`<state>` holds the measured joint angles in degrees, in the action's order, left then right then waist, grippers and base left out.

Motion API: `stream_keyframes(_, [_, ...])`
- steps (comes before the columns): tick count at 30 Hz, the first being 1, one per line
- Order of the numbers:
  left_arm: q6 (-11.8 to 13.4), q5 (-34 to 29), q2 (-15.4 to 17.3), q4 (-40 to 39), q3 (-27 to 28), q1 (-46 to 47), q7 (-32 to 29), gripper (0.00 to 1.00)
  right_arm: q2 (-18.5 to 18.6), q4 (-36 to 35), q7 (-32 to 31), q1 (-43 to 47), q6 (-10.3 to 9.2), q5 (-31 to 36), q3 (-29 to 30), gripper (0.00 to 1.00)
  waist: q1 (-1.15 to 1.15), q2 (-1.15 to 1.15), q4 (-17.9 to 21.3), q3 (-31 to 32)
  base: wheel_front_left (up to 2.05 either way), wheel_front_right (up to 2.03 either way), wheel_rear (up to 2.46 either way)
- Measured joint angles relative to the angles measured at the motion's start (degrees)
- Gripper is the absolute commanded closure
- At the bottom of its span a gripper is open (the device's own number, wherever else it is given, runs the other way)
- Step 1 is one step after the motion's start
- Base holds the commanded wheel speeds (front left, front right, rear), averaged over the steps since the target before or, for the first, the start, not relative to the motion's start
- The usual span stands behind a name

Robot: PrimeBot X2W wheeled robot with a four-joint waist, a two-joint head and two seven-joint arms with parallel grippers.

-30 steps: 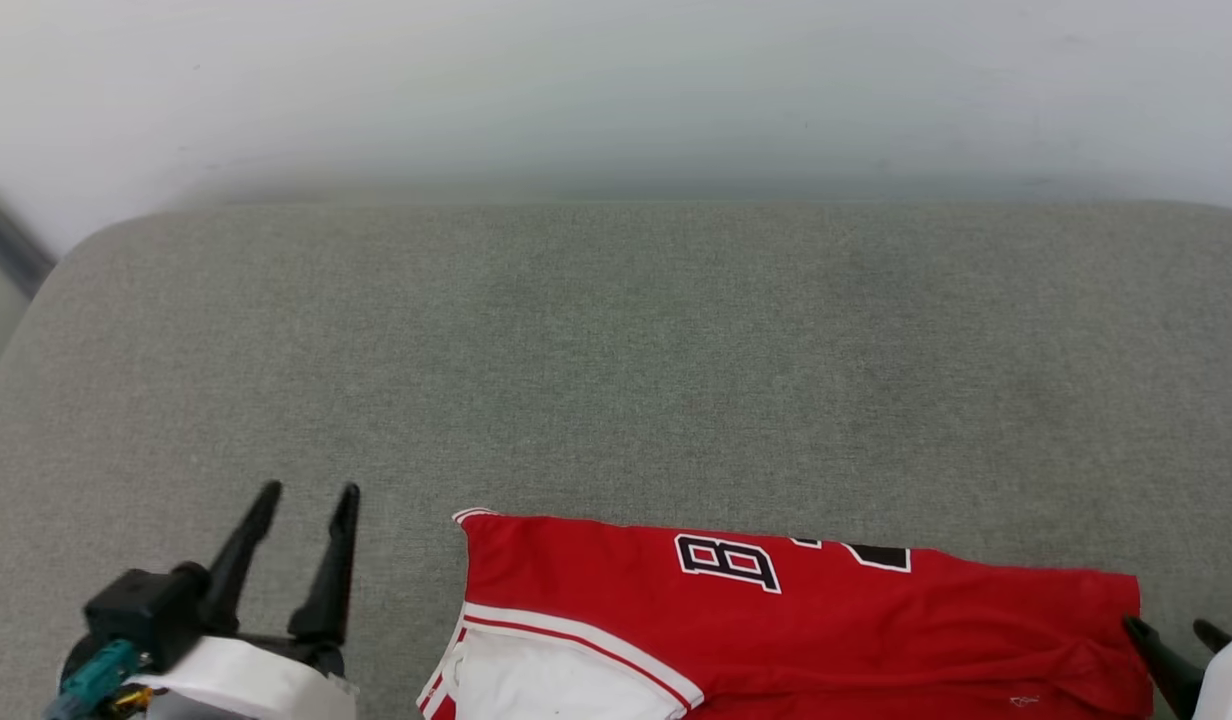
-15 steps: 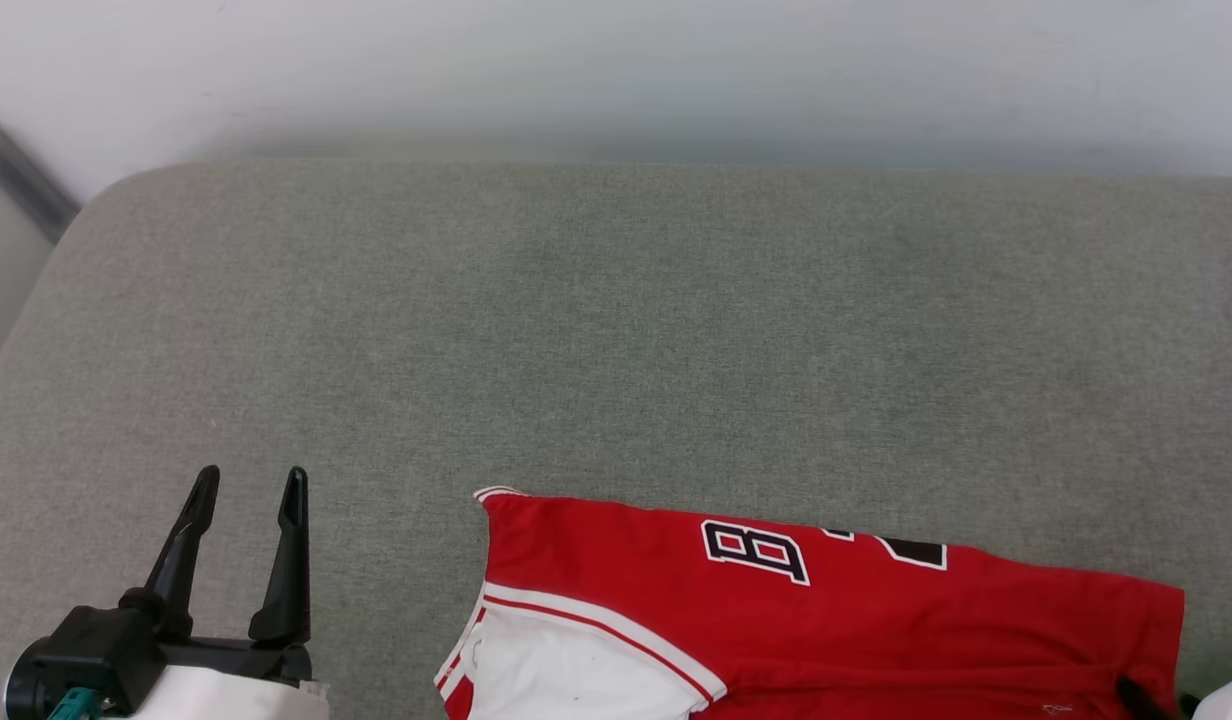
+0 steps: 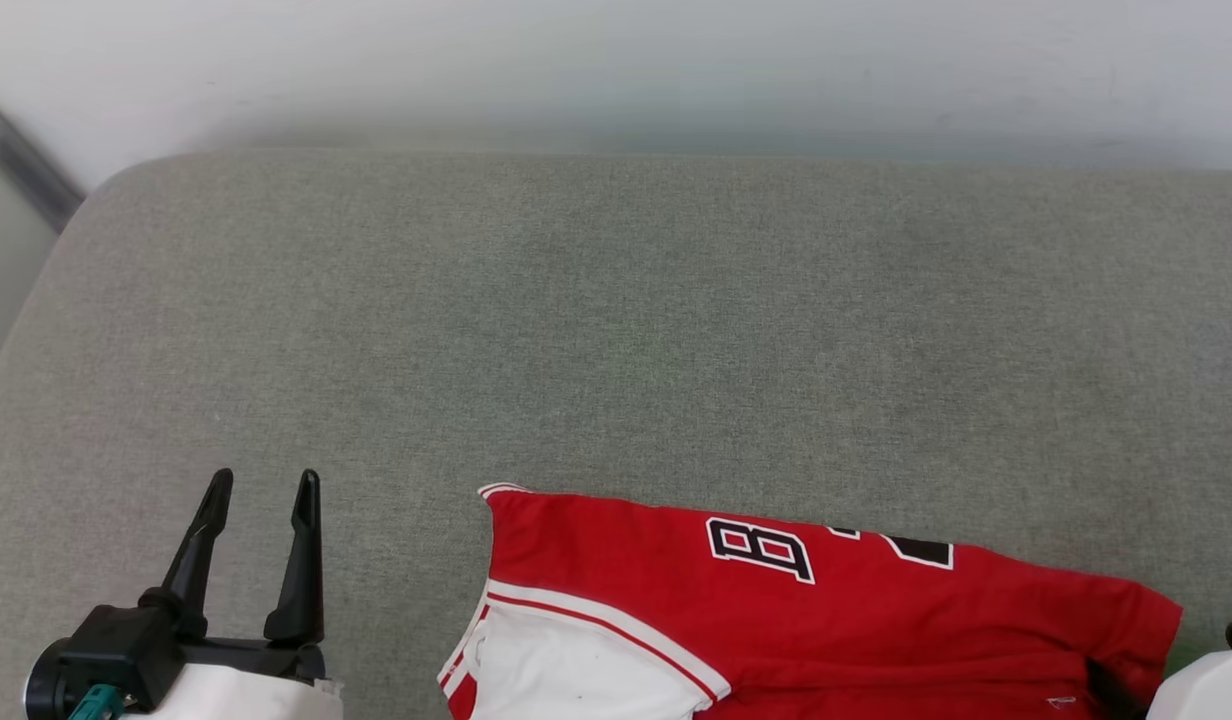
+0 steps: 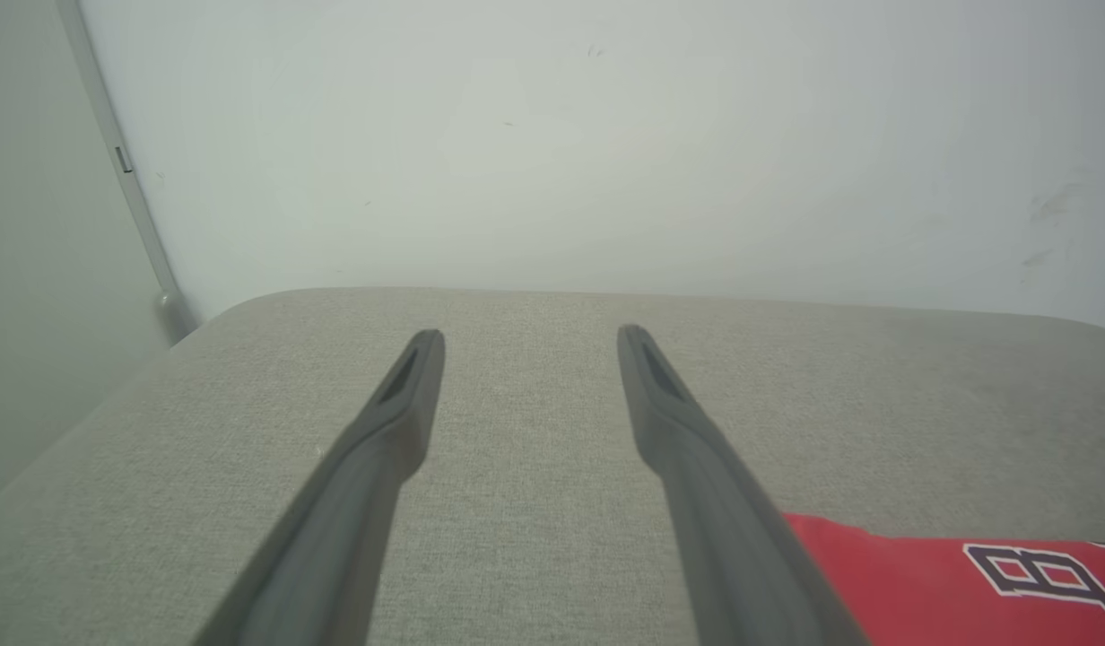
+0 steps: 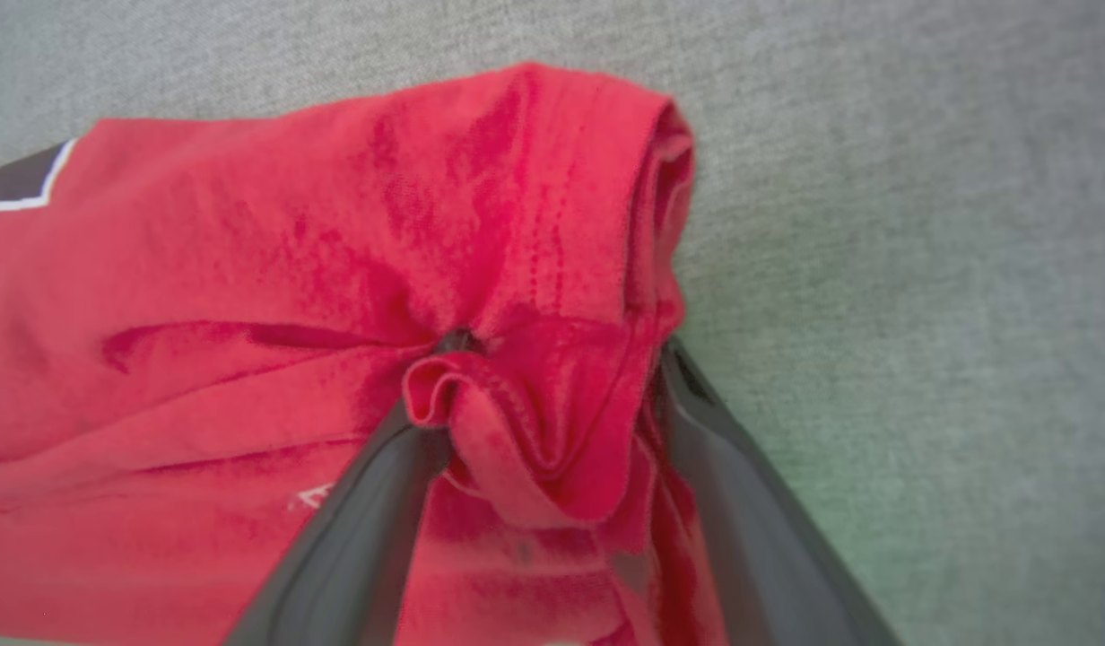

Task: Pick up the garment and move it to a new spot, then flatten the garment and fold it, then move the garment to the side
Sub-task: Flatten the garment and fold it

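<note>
The red short-sleeved jersey shirt with a white sleeve [image 3: 776, 610] lies flat on the grey cloth-covered surface [image 3: 616, 330]. It is at the edge of the surface closest to the robot. The shirt has black lettering with white edges on it. The white sleeve has a red and white stripe along its seam, and there are a few tiny dark specks on the white part.

The left end effector [image 3: 264, 480] is off to the left of the shirt, a little way from the sleeve. It does not touch the shirt. Its two long dark fingers [image 4: 382, 449] are spread apart, and there is nothing between them, just the grey cloth below.

The right end effector [image 5: 561, 350] is at the shirt's right end, the end far from the white sleeve. Its two fingers are also spread apart. A bunched-up lump of the red hem sits between them and touches both fingers. The tip of one finger is tucked under a fold of the red cloth. The shirt is wrinkled there.

Past the shirt, more of the grey surface goes on to a pale wall [image 3: 616, 60].
</note>
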<state>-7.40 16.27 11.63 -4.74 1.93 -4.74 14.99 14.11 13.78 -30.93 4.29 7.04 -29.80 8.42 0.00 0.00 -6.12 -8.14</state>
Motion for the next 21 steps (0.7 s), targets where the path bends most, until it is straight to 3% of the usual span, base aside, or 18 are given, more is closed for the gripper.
stream_keyframes(1, [0.0, 0.0, 0.0, 0.1, -0.2, 0.0, 0.0, 0.00, 0.2, 0.2, 0.3, -0.2, -0.01, 0.0, -0.4, 0.58, 0.00, 0.00, 0.1, 0.1, 0.00, 0.00, 0.00])
stream_keyframes(2, [0.0, 0.0, 0.0, 0.1, -0.4, 0.0, 0.0, 0.00, 0.2, 0.5, 0.8, -0.2, 0.00, 0.0, -0.5, 1.00, 0.00, 0.00, 0.2, 0.2, 0.00, 0.00, 0.00])
stream_keyframes(10, [0.0, 0.5, 0.3, 0.3, -0.7, -0.1, 0.0, 0.00, 0.2, 2.0, 4.2, -0.9, 0.53, 0.0, -0.5, 1.00, 0.00, 0.00, 1.2, 1.1, 0.00, 0.00, 0.00])
stream_keyframes(21, [0.0, 0.9, 1.0, 0.7, -1.0, -0.3, 0.0, 0.00, 3.0, 6.4, 6.8, -2.8, 0.51, 6.2, 9.9, 1.00, 0.01, 0.00, 2.5, 2.5, 0.00, 0.00, 0.00])
